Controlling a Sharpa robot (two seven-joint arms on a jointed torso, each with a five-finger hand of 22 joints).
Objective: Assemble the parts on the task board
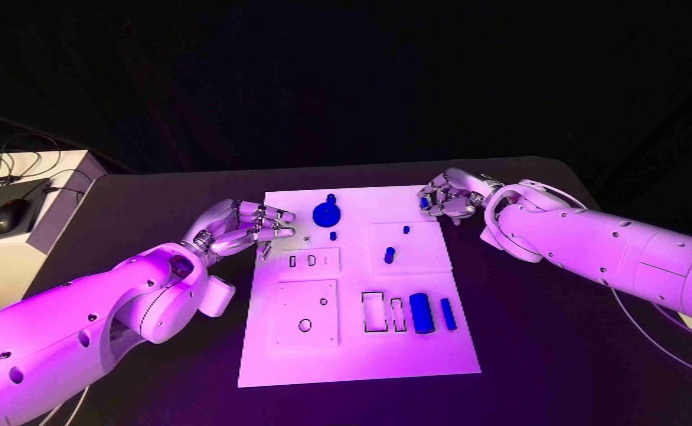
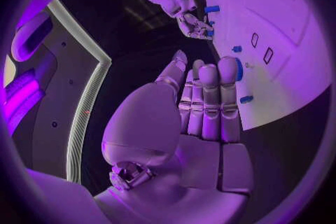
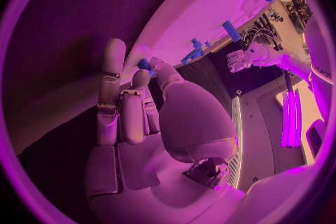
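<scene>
The white task board (image 1: 361, 346) lies in the middle of the black table. On it I see a round blue part (image 1: 326, 213), a short blue peg (image 1: 389, 255), a wide blue block (image 1: 420, 312) and a thin blue bar (image 1: 449, 313). My right hand (image 1: 450, 196) hovers at the board's far right corner and pinches a small blue part (image 3: 145, 64) between thumb and fingertip. My left hand (image 1: 245, 224) sits at the board's left edge beside the round part. Its fingers (image 2: 210, 101) lie straight and side by side, holding nothing.
Empty rectangular slots (image 1: 372, 311) lie left of the blue block, and a round hole (image 1: 304, 324) is in the near-left plate. A pale side stand (image 1: 43, 196) with cables and a dark mouse (image 1: 15, 214) is at the far left.
</scene>
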